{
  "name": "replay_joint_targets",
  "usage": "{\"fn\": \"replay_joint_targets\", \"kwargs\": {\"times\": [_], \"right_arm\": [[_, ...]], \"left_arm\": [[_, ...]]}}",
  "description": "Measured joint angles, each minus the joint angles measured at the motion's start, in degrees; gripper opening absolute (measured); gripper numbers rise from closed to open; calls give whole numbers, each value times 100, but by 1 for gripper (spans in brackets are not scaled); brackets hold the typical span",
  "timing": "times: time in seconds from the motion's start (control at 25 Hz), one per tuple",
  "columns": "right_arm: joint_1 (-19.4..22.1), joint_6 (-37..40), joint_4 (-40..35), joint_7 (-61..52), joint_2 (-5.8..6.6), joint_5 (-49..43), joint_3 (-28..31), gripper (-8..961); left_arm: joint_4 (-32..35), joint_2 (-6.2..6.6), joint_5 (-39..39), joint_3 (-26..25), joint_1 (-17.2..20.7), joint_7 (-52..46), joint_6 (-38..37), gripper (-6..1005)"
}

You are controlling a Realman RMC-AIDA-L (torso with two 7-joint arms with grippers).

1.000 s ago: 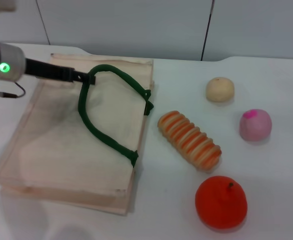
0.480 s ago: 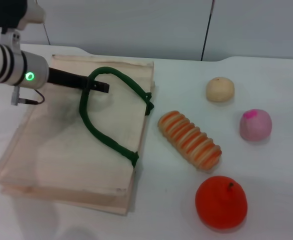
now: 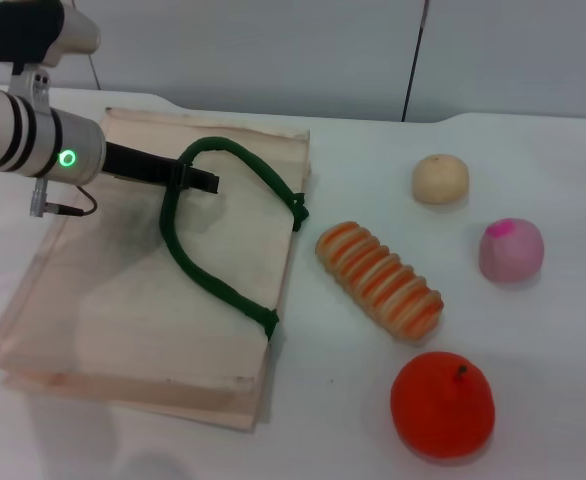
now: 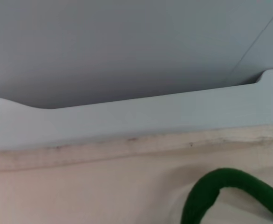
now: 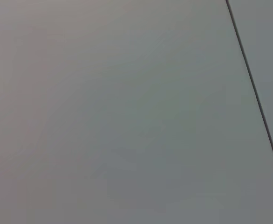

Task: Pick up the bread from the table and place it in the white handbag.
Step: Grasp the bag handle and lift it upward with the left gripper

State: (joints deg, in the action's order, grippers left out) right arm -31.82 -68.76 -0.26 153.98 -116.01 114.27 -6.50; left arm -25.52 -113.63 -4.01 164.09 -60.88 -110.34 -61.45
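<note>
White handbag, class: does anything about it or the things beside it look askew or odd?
The white handbag lies flat, slightly skewed on the table. One green handle stands looped up off the fabric, with the left hand at its top. The bread lies undisturbed on the table beside the bag. Nothing is spilled or damaged.

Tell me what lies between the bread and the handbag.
Nothing visible: only bare table separates the bread from the handbag. The left gripper is at the green handle; the bag lies flat.
</note>
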Motion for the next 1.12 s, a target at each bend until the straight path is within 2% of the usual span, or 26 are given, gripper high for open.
{"fn": "replay_joint_targets", "kwargs": {"times": [0.2,0.4,0.52,0.64,0.76,0.88,1.12], "right_arm": [[4,3,0,0,0,18,0,886],[6,76,-1,0,0,25,0,883],[5,254,-12,-21,0,32,0,882],[3,296,-13,-32,0,35,0,880],[-5,295,-9,-35,0,35,0,878],[-9,284,-6,-50,0,35,0,877],[-9,259,1,-137,0,-5,-23,874]], "left_arm": [[-6,9,18,0,11,-4,1,635],[-35,63,232,0,53,-35,-118,402],[-36,183,735,0,140,141,-501,168],[-39,320,1329,1,258,436,-960,124],[-41,570,2385,0,572,882,-1992,95],[-45,718,2941,0,766,1122,-2671,95],[-63,894,3749,0,1064,1409,-3716,95]]}}
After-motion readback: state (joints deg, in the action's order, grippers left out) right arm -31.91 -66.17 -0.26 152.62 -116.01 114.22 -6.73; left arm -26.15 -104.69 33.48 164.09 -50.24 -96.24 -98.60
